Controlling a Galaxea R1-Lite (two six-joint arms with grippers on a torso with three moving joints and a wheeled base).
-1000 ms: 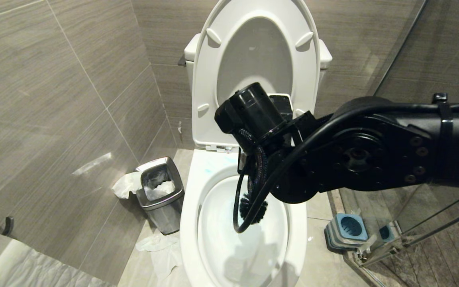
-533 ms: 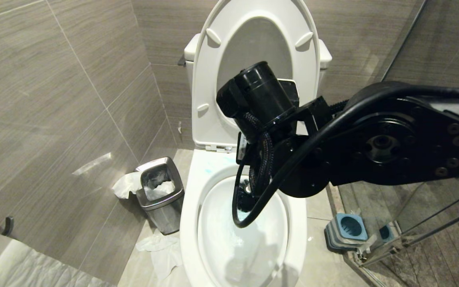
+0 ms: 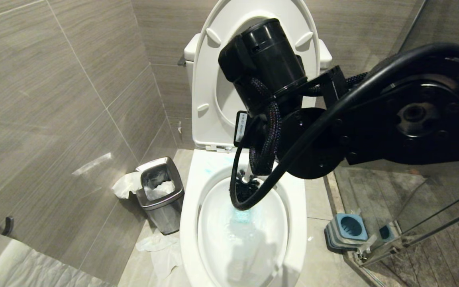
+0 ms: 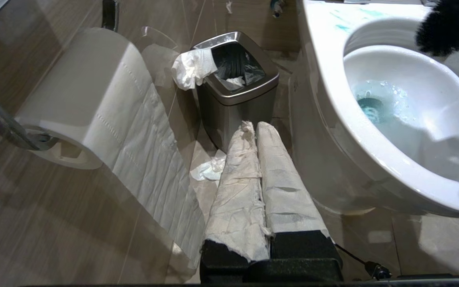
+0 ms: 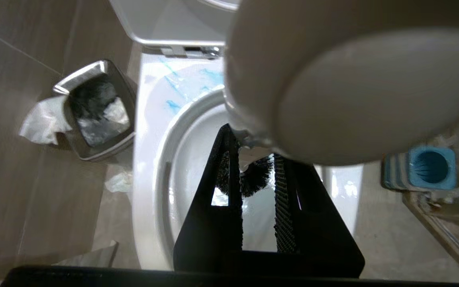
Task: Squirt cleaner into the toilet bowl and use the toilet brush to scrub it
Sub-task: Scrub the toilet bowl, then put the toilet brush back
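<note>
The toilet bowl (image 3: 189,223) stands with its seat raised, and pale blue cleaner (image 3: 240,217) tints the water. Blue streaks of cleaner (image 5: 173,85) mark the back rim. My right gripper (image 5: 253,147) hangs over the bowl, shut on the toilet brush (image 5: 353,91), whose rounded pale handle tip looms near the camera. The dark bristle head (image 3: 245,189) is in the air over the bowl's back part, above the water. In the head view my right arm hides the fingers. My left gripper (image 4: 253,127), its fingers wrapped in white paper, is shut on nothing, low beside the bowl (image 4: 333,131).
A steel waste bin (image 3: 159,193) with tissue stands left of the toilet, with crumpled paper (image 3: 161,247) on the floor. The blue-and-grey brush holder (image 3: 349,227) is on the right by the glass shower door. A toilet paper roll (image 4: 90,99) hangs close to my left gripper.
My right arm has risen and drawn back toward the raised seat. The bristle head has moved from the middle of the bowl up into the air over its back part. The left arm is still.
</note>
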